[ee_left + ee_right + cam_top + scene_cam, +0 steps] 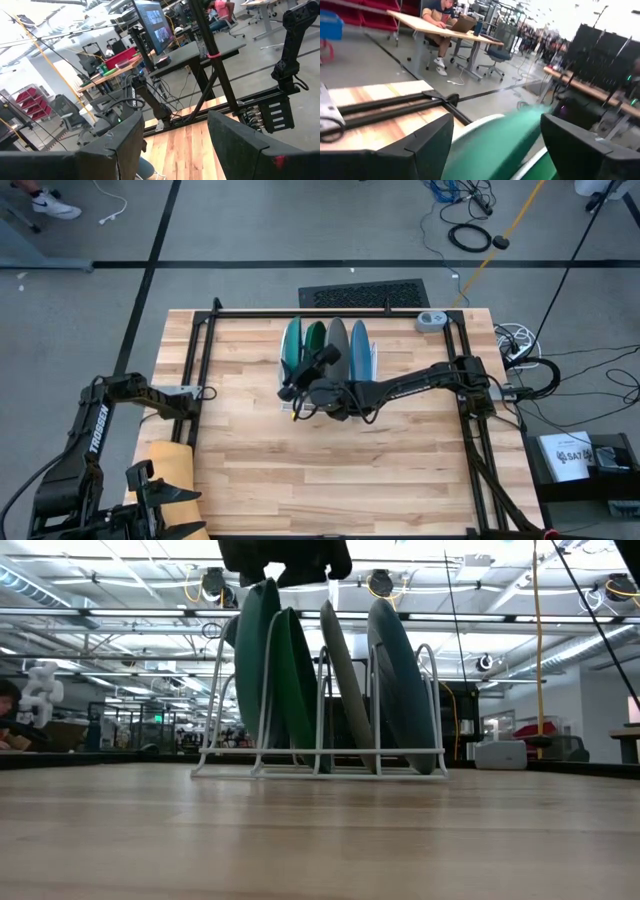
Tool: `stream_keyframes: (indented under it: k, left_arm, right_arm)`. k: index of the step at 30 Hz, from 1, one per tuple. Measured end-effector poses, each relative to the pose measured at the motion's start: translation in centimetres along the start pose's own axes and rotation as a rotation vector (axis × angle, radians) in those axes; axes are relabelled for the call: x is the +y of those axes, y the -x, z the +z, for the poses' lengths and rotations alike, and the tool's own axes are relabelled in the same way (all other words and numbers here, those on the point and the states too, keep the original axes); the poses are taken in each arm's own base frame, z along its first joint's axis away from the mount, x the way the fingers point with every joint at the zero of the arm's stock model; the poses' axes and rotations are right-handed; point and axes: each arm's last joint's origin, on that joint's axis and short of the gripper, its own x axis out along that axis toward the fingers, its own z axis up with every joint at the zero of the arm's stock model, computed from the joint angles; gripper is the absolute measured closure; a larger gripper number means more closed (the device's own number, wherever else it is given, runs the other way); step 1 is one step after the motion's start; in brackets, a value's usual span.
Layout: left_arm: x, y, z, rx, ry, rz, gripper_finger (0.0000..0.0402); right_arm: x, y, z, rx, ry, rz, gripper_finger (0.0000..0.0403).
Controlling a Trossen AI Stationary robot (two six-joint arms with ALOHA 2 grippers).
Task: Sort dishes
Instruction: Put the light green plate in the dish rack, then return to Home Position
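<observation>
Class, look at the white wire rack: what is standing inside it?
Four plates stand on edge in the white wire rack: teal plate, dark green plate, grey plate, blue plate. Their overlapped faces stay hidden.

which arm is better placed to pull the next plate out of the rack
The right. Its gripper hangs open over the teal plate and dark green plate in the white wire rack. The left gripper sits folded back at the table's near left corner, far from the rack.

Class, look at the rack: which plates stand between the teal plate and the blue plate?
Two: the dark green plate, then the grey plate, between the teal plate and blue plate. The low view shows it best.
</observation>
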Motion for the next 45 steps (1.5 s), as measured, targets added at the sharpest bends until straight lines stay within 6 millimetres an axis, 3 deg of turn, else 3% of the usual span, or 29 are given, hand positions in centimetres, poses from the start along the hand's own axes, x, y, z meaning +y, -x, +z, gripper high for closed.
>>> stream_keyframes:
  k: [6, 14, 20, 25, 34, 39, 45]
  left_arm:
    - [0.0, -0.1, 0.0, 0.001, -0.001, 0.001, 0.018]
    - [0.0, -0.1, 0.0, 0.002, -0.001, 0.003, 0.018]
    - [0.0, -0.1, 0.0, 0.002, -0.002, 0.0, 0.018]
    - [-0.1, -0.2, -0.2, 0.004, -0.007, -0.003, 0.018]
    - [0.0, -0.2, -0.6, 0.007, 0.016, -0.002, 0.018]
    - [0.3, -0.2, -1.5, 0.016, 0.009, 0.002, 0.018]
    - [0.8, -1.3, -4.5, 0.047, 0.012, 0.047, 0.0188]
  right_arm:
    - [0.2, 0.6, 0.3, -0.009, 0.138, -0.028, 0.0105]
    - [0.3, 0.9, 0.5, -0.018, 0.084, -0.04, 0.0105]
    - [0.8, 2.7, 2.4, -0.126, 0.048, -0.028, 0.0105]
    - [0.9, 6.2, 4.9, -0.229, -0.013, 0.015, 0.0105]
    - [0.9, 15.6, 8.7, -0.384, -0.035, 0.313, 0.0106]
    - [2.4, 20.2, 8.0, -0.399, -0.008, 0.602, 0.0121]
    - [4.8, 22.9, 4.6, -0.248, 0.045, 0.766, 0.0173]
